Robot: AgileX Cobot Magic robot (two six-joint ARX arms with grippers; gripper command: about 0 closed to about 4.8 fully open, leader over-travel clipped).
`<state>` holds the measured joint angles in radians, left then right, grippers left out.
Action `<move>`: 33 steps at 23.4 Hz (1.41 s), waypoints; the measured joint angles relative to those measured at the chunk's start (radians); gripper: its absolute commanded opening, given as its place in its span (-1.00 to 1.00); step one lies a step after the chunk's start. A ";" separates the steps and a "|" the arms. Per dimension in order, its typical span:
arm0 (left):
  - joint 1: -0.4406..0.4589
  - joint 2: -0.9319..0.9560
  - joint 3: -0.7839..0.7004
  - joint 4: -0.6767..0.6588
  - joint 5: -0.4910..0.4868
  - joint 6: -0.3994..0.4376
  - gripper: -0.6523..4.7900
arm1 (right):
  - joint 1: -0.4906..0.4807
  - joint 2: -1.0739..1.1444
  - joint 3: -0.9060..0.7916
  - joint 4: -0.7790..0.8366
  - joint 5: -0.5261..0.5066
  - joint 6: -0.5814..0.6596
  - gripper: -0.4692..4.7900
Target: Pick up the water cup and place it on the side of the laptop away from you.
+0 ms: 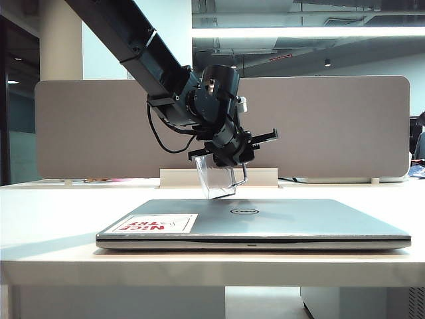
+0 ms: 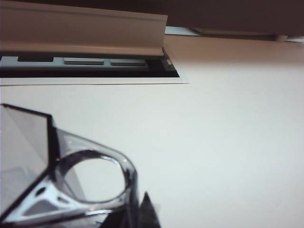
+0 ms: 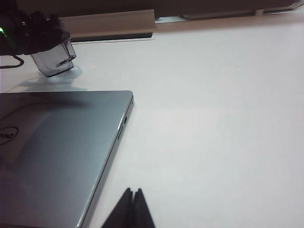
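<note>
Gripping the water cup [image 1: 218, 178] behind the laptop [image 1: 265, 219], the left hand [image 1: 229, 156] hides its rim; right hand [image 3: 133, 202] closed.

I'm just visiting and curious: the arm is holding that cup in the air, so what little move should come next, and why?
Probably lower it gently. The left gripper is shut on the cup, tilted in the air beyond the laptop's far edge, above bare table. That is a free spot, so setting it down upright before letting go seems right. The right gripper rests shut beside the laptop.

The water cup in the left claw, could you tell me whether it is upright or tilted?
Tilted: the water cup hangs slanted in the left claw, above the table behind the laptop.
</note>
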<state>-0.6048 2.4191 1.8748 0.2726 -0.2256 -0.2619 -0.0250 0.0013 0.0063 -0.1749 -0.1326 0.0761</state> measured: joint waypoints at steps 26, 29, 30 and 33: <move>-0.052 0.027 0.002 -0.027 0.021 -0.001 -0.39 | 0.000 0.000 0.000 0.000 0.000 0.000 -0.83; -0.054 0.026 0.003 -0.059 0.014 0.000 -0.20 | 0.000 0.000 0.000 0.000 0.000 0.000 -0.83; -0.056 0.025 0.003 -0.067 0.002 0.000 -0.20 | 0.000 0.000 0.000 0.000 0.000 0.000 -0.83; -0.060 0.014 0.002 -0.099 -0.016 0.002 -0.20 | 0.000 0.000 0.000 0.000 0.000 0.000 -0.83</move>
<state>-0.6651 2.4332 1.8771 0.1738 -0.2420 -0.2604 -0.0254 0.0013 0.0063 -0.1749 -0.1326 0.0757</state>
